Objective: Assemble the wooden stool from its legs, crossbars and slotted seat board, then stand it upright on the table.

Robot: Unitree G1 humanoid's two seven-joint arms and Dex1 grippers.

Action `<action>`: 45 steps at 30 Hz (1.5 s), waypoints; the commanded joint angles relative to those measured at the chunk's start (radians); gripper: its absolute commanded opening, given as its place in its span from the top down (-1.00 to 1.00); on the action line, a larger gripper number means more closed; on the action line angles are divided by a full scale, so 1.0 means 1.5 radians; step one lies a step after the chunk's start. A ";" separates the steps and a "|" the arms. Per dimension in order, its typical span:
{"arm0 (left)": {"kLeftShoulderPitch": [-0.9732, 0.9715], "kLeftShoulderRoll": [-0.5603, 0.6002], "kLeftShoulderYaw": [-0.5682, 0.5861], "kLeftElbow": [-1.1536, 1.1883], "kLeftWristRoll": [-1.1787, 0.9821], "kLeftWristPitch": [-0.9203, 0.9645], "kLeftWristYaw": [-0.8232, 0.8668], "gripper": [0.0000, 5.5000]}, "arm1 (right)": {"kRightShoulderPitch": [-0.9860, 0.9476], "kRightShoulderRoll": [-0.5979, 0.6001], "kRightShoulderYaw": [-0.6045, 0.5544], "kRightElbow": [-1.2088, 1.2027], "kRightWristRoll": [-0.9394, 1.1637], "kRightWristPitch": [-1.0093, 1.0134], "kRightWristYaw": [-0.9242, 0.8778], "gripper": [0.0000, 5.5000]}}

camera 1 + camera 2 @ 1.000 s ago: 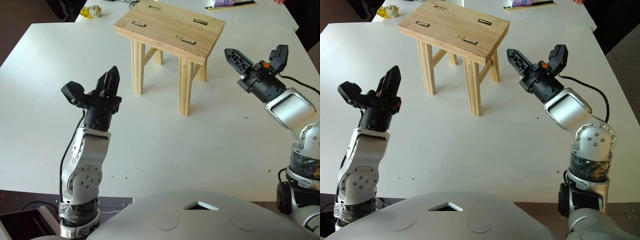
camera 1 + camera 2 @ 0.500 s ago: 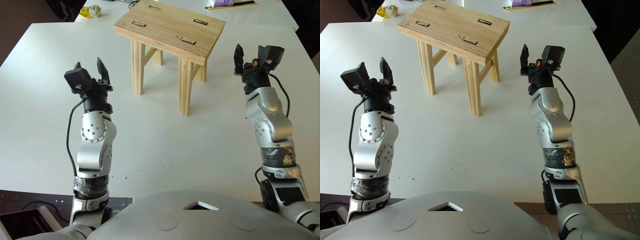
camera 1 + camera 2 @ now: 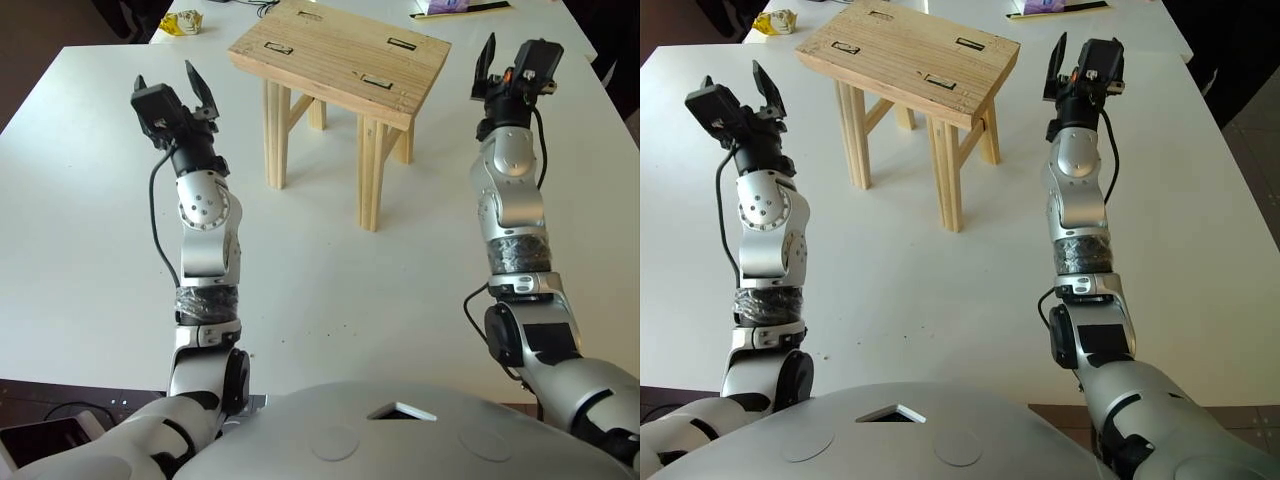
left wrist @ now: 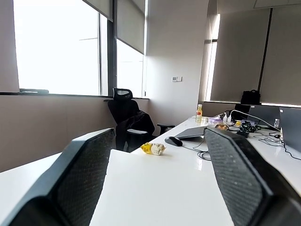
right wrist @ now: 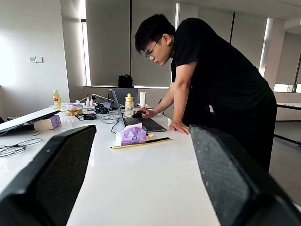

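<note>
Left eye view: the stool (image 3: 340,80) stands upright at the far middle of the counter (image 3: 330,280). The legs (image 3: 371,175) I can see are planted, and the slotted seat board (image 3: 330,50) sits on top with tenon ends filling its slots. My left jaws are raised well off to its left, spread and bare. My right jaws are up beside the seat's right end, also spread and carrying nothing. I judge the build finished.

Right eye view: same layout, with a crumpled yellow scrap (image 3: 775,22) lying beyond the stool at the far left corner.

Left wrist view: both fingers (image 4: 84,174) stand wide apart with only open counter between them.

Right wrist view: the fingers (image 5: 51,179) are equally parted, and a tissue pack (image 5: 131,135) sits far off.

If I had to shift the stool, I'd expect stiff, dry, bare wood that is fairly light and not slippery. The slot joints may be only press-fitted, so I'd pinch a leg just under the seat rather than pull on the board.
</note>
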 commanded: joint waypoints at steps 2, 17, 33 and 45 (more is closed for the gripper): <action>-0.035 0.009 0.031 0.010 0.004 0.003 -0.004 -0.28 | -0.036 0.016 -0.002 0.015 -0.041 -0.019 -0.010 -0.34; -0.068 0.005 0.032 -0.008 -0.004 0.044 -0.058 -0.28 | 0.032 0.021 -0.035 -0.111 -0.092 0.023 -0.043 -0.34; -0.100 0.007 0.051 -0.065 -0.051 0.064 -0.105 -0.28 | 0.023 -0.004 -0.051 -0.198 -0.105 0.052 0.008 -0.34; -0.093 -0.012 0.056 -0.057 -0.052 0.067 -0.097 -0.28 | -0.016 0.002 -0.056 -0.137 -0.112 0.038 0.019 -0.34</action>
